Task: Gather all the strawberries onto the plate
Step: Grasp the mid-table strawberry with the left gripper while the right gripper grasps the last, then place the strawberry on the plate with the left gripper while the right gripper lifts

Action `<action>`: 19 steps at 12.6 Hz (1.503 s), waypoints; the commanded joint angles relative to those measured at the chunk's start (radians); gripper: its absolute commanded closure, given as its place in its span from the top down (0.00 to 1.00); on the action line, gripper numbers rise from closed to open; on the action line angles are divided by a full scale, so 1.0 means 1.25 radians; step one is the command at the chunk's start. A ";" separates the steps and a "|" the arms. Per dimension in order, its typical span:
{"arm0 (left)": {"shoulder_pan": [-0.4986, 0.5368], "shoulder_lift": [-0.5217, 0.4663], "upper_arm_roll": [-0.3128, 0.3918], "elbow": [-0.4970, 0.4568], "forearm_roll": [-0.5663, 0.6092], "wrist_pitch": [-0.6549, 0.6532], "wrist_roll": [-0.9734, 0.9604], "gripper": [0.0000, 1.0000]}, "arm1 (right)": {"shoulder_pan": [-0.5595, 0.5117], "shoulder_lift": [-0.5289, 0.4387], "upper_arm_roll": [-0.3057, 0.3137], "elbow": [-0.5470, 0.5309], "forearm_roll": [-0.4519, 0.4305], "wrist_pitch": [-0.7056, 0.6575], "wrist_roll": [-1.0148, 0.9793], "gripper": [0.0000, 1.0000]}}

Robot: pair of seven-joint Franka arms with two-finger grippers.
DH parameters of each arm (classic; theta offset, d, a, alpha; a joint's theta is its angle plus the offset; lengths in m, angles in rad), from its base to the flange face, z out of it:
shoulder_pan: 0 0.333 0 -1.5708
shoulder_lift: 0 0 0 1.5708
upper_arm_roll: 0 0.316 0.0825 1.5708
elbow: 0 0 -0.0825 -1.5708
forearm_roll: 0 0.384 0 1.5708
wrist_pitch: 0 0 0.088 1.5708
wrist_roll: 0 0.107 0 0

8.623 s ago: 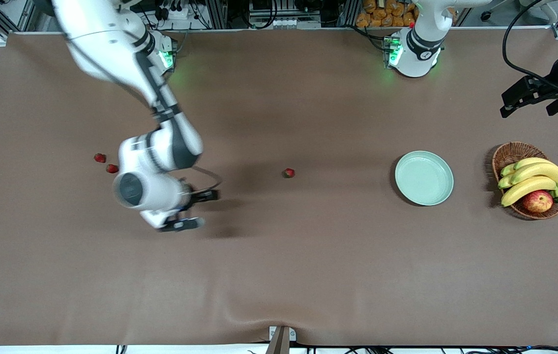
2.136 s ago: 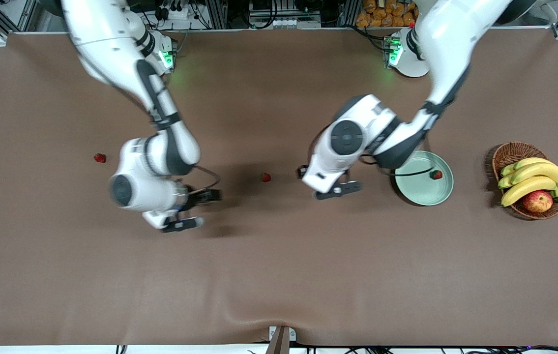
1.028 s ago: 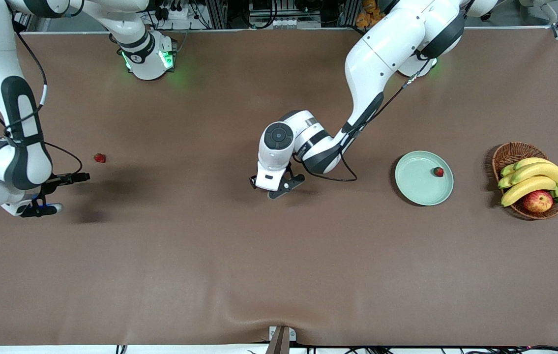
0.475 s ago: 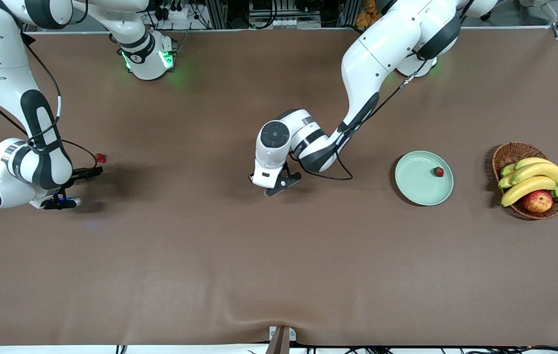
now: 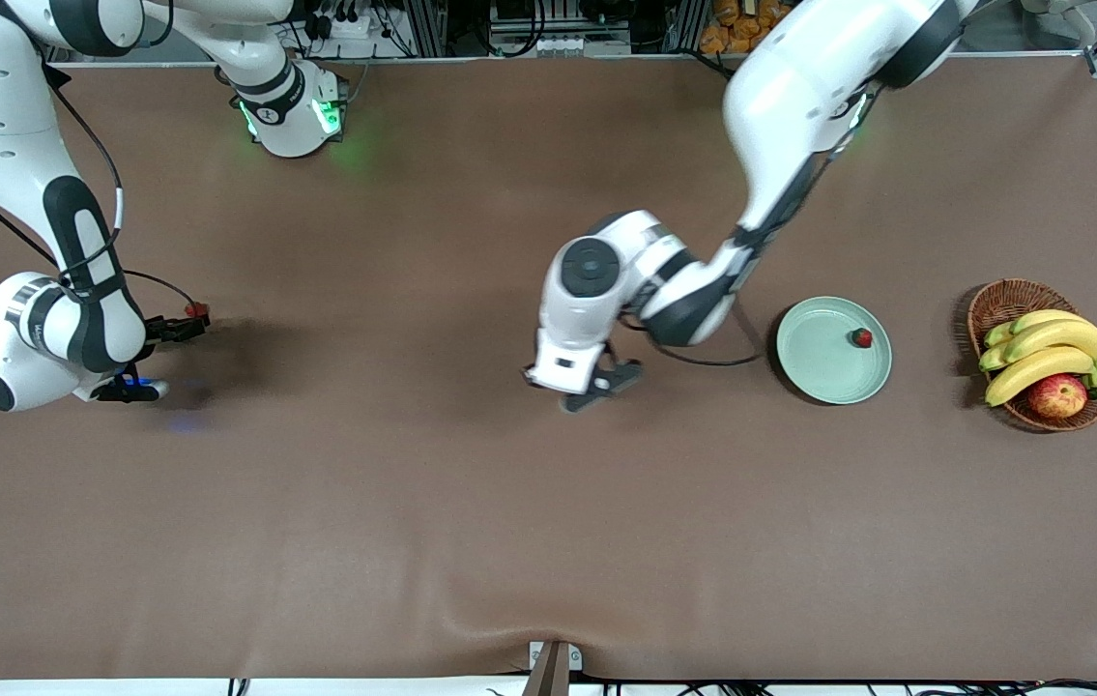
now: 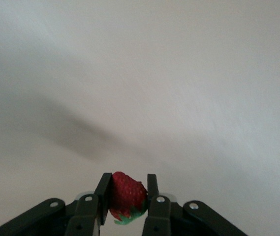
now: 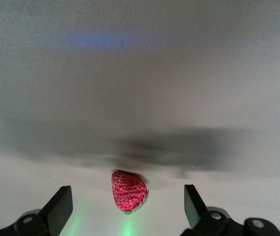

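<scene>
The left gripper (image 5: 585, 385) is over the middle of the brown table (image 5: 471, 541), pinched tight on a strawberry (image 6: 126, 196); in the left wrist view the red berry sits squeezed between the two dark fingers (image 6: 155, 206), green top pointing down. In the front view that berry is hidden under the hand.

Down at the right arm's end of the table, the right gripper (image 5: 166, 358) is low, jaws spread wide with nothing in them. A second strawberry (image 7: 128, 190) lies on the cloth in the gap between its fingers (image 7: 57, 208), touching neither; in the front view it shows just at one fingertip (image 5: 192, 310).

A third strawberry (image 5: 861, 337) lies in the mint-green plate (image 5: 814, 372), close to the rim on the side toward the basket (image 5: 1004, 302). That basket, at the left arm's end, holds bananas (image 5: 1051, 353) and an apple (image 5: 1056, 395).
</scene>
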 commanded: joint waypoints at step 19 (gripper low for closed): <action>0.535 -0.258 -0.085 -0.485 0.012 -0.023 0.388 1.00 | 0.050 -0.027 0.013 0.088 -0.015 -0.070 0.027 0.02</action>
